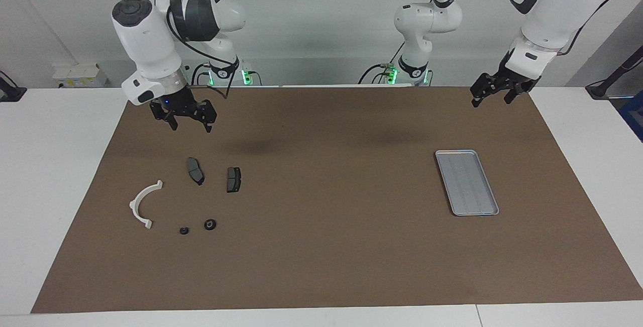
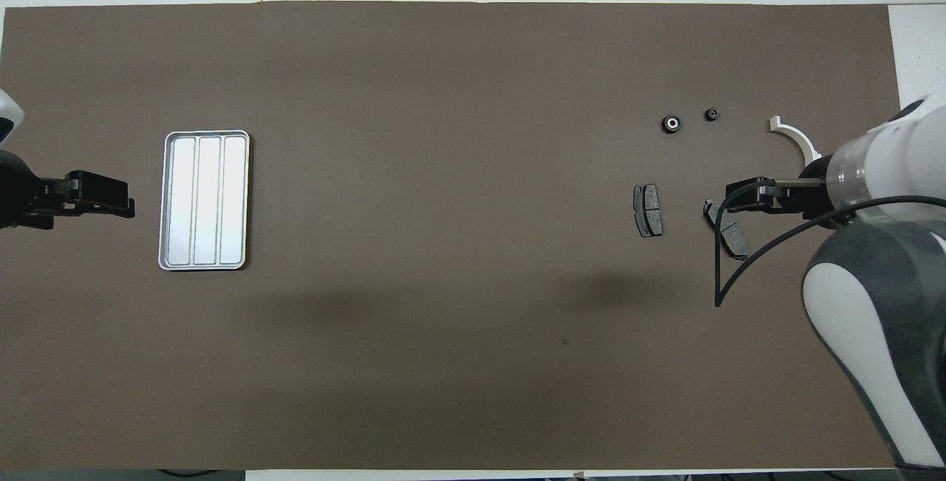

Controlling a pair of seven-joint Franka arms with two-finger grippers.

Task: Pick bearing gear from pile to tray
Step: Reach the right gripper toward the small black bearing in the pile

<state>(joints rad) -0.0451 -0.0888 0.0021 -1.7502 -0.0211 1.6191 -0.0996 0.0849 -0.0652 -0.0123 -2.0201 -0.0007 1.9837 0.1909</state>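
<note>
Bearing gear, the larger of two small black round pieces with a pale centre, lies on the brown mat at the right arm's end of the table, beside its smaller twin and farther from the robots than the two brake pads and; a white half-ring bracket curves just toward the table's end from them. The right gripper hangs in the air with its jaws spread and nothing in them, roughly over the pads. To do this reach well, I would carry it on past the pads, square the fingers over the gear alone so the smaller piece is not nudged, and come straight down before closing. The left gripper waits released above the mat's edge, near the ribbed metal tray, which holds nothing. The brown mat covers most of a white table; a plain pale wall stands at the robots' backs.
</note>
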